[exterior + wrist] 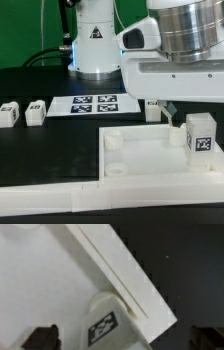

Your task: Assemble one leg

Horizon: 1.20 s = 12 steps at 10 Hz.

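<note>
A leg [200, 135], a small white block with a black-and-white marker on its face, stands upright on the right part of the large white tray-like piece [130, 150]. My gripper [196, 112] hangs just above this leg. In the wrist view the leg [106, 325] lies between my two dark fingers [42, 337]. The gripper [123, 338] is open, with the jaws wide apart and clear gaps to the leg on both sides. The tray-like piece [50, 280] fills most of that view. Its raised rim runs diagonally across it.
Two more legs [10, 113] [35, 111] stand at the exterior view's left. A third [153, 108] stands behind the tray-like piece. The marker board [95, 103] lies in front of the robot's base [95, 45]. A white ledge [60, 190] runs along the front.
</note>
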Available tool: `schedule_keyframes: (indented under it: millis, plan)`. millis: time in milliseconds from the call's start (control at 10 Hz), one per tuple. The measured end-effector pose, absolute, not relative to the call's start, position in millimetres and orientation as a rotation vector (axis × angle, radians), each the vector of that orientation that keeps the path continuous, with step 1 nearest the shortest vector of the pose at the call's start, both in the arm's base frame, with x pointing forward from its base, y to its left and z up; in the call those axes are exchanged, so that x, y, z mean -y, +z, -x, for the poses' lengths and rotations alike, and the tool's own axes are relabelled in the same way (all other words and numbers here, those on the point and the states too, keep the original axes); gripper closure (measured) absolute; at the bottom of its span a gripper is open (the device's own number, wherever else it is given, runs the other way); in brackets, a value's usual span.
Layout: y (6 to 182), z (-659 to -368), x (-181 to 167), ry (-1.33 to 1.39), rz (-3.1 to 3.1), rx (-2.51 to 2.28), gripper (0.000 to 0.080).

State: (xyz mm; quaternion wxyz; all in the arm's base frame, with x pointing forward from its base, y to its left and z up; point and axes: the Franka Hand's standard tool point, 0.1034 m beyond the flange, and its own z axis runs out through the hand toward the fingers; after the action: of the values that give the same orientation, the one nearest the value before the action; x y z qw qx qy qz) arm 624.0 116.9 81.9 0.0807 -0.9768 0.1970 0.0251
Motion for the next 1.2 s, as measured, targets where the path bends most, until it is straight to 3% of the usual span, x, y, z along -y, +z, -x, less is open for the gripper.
schedule_keyframes:
  millis: [200,400,500,600,1200]
  plan:
    - [81.6,-627.0,-114.2,0.024,2.963,-0.341,0.0151]
    - [81.6,-626.9,-114.9,0.026,2.96,-0.361,0.0402]
    - [81.6,-626.9,-114.8,0.026,2.959,-0.374,0.0402]
    - [81.3,-626.9,-112.8,0.031,2.952,-0.437,0.0498]
    - [79.4,-625.2,-109.2,0.132,2.476,-1.565,0.0499]
